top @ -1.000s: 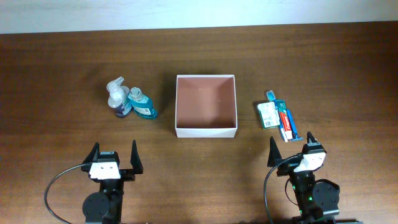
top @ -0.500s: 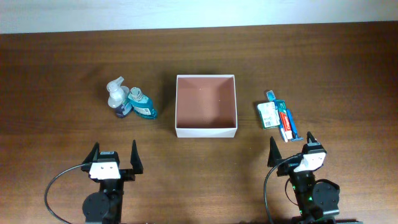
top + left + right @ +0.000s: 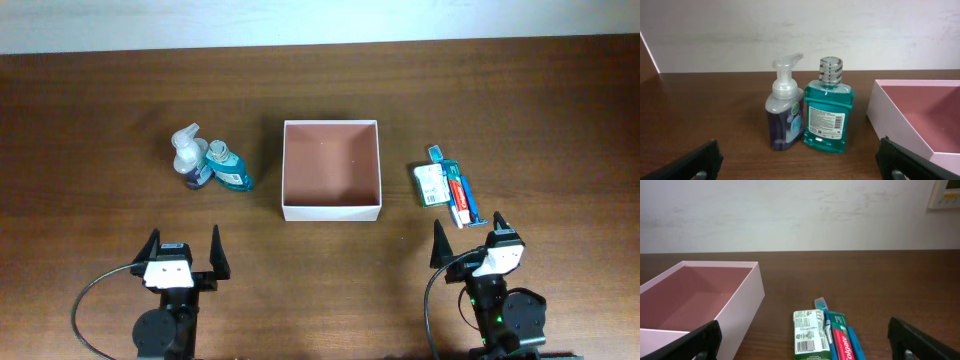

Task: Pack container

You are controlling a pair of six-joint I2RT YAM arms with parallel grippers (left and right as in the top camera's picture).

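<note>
The container (image 3: 332,212) sat empty in the middle of the bench (image 3: 90,110), between the soap bottle (image 3: 189,157) and the toothpaste (image 3: 457,190). The left claw (image 3: 184,240) and right claw (image 3: 468,232) stood wide, holding nothing. The soap bottle touched the mouthwash bottle (image 3: 229,170), so grabbing one could topple the other.

I see open table (image 3: 330,270) all round the container (image 3: 331,211); bottles (image 3: 212,165) stand clear on its left, toothpaste (image 3: 459,189) and a packet (image 3: 430,184) on its right.

Ahead and right of the left gripper (image 3: 802,162), the container (image 3: 900,107) runs off the wrist view's edge. Between the jaws of the right gripper (image 3: 807,342), the toothpaste box (image 3: 842,342) is cut off below.
</note>
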